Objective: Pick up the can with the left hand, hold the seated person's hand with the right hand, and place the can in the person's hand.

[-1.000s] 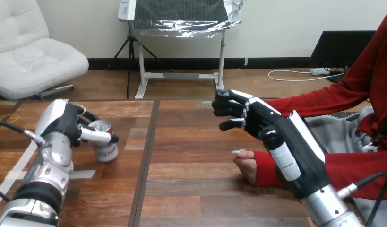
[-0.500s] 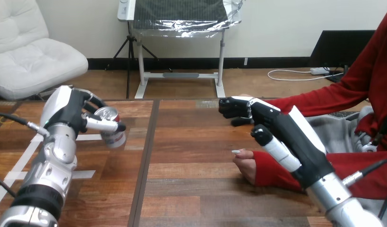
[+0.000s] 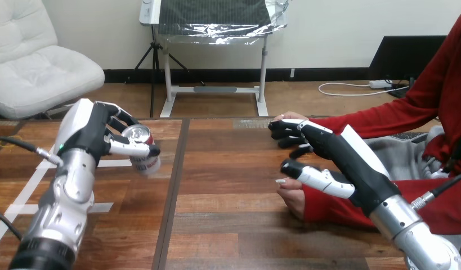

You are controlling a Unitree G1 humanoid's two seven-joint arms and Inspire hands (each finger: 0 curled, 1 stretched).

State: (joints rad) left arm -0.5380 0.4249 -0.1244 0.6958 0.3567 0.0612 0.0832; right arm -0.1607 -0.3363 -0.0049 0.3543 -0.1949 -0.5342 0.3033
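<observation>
I have the left hand (image 3: 90, 132) clamped round the can (image 3: 143, 153), which sits tilted inside its grip, while the right hand (image 3: 340, 158) hangs slack and unclenched, the person's hand (image 3: 293, 197) just beneath its thumb.

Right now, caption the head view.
Left hand grips the can; open right hand hovers above the person's nearer hand.

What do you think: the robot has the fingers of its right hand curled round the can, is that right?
Not quite. It is the robot's left hand, not its right, that has its fingers curled round the can. The head view shows it, at the left side of the table.
</observation>
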